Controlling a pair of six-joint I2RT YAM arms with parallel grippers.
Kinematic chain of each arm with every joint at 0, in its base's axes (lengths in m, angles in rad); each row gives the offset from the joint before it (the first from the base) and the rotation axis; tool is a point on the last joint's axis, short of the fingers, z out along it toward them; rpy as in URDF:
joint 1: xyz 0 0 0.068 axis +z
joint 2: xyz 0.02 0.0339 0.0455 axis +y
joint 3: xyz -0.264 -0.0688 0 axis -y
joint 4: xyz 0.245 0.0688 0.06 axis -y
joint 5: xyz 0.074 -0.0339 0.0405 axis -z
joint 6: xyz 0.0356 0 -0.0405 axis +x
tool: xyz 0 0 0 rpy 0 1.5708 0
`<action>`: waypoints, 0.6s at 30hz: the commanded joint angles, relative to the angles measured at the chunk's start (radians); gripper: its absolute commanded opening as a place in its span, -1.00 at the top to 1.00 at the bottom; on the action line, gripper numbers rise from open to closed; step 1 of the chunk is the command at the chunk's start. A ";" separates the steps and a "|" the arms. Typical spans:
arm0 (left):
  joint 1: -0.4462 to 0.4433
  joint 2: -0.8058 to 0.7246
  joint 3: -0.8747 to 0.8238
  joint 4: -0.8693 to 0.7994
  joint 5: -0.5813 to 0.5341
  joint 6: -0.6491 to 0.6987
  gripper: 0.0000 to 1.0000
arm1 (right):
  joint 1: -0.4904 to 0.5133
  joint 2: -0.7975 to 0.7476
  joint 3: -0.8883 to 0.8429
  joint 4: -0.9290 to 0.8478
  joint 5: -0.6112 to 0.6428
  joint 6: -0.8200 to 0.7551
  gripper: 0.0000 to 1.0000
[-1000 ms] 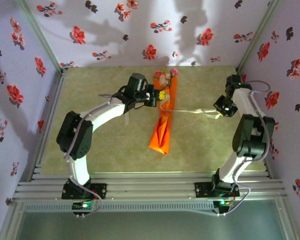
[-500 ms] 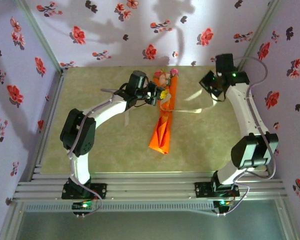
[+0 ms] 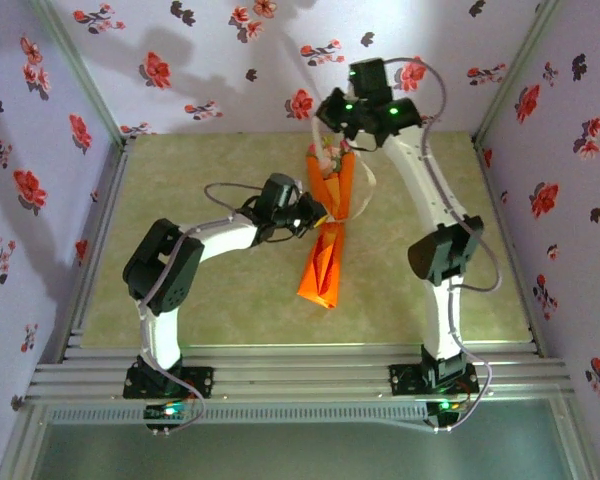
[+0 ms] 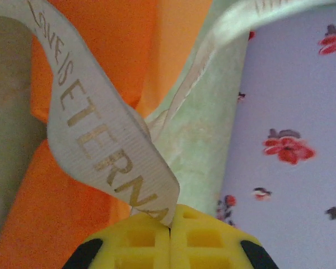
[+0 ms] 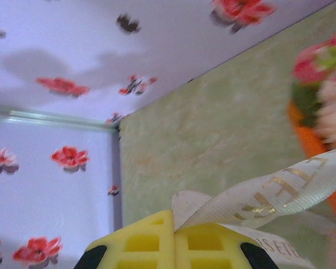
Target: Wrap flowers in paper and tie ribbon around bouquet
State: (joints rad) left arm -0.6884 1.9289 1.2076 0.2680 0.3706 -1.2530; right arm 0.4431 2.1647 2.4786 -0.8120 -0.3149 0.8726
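Ribbon (image 4: 101, 151) lettering: wrist views | whole bouquet (image 3: 322, 265): top view

You see the ribbon (image 4: 101, 145) as fine-ribbed woven cloth with shiny gold lettering. The paper (image 4: 106, 39), upper left in the left wrist view, is smooth and matt. The left gripper (image 4: 169, 224) and right gripper (image 5: 173, 227) end in matt yellow plastic moulded in a grid. The table (image 5: 213, 129) looks mottled and dull. The rails (image 3: 300, 378) along the bottom of the top view are pale ribbed metal.
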 commanded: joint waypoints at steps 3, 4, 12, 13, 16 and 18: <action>-0.041 -0.068 -0.081 0.173 -0.159 0.247 1.00 | 0.106 0.099 0.075 -0.001 -0.122 -0.006 1.00; -0.048 -0.068 -0.090 0.187 -0.176 0.273 1.00 | 0.117 0.113 0.076 0.000 -0.135 -0.016 1.00; -0.145 -0.065 -0.177 0.332 -0.378 0.534 1.00 | 0.185 0.167 0.069 -0.042 -0.288 -0.160 1.00; -0.156 -0.064 -0.190 0.363 -0.404 0.567 1.00 | 0.195 0.168 0.059 -0.062 -0.305 -0.187 1.00; -0.173 -0.052 -0.192 0.390 -0.417 0.604 1.00 | 0.220 0.167 0.017 -0.133 -0.342 -0.274 1.00; -0.180 -0.048 -0.188 0.386 -0.418 0.614 1.00 | 0.238 0.168 -0.003 -0.194 -0.349 -0.345 1.00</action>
State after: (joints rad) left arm -0.8623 1.8988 1.0233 0.5732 0.0216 -0.7410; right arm 0.6487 2.3390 2.5072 -0.8883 -0.6006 0.6704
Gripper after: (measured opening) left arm 0.037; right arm 0.063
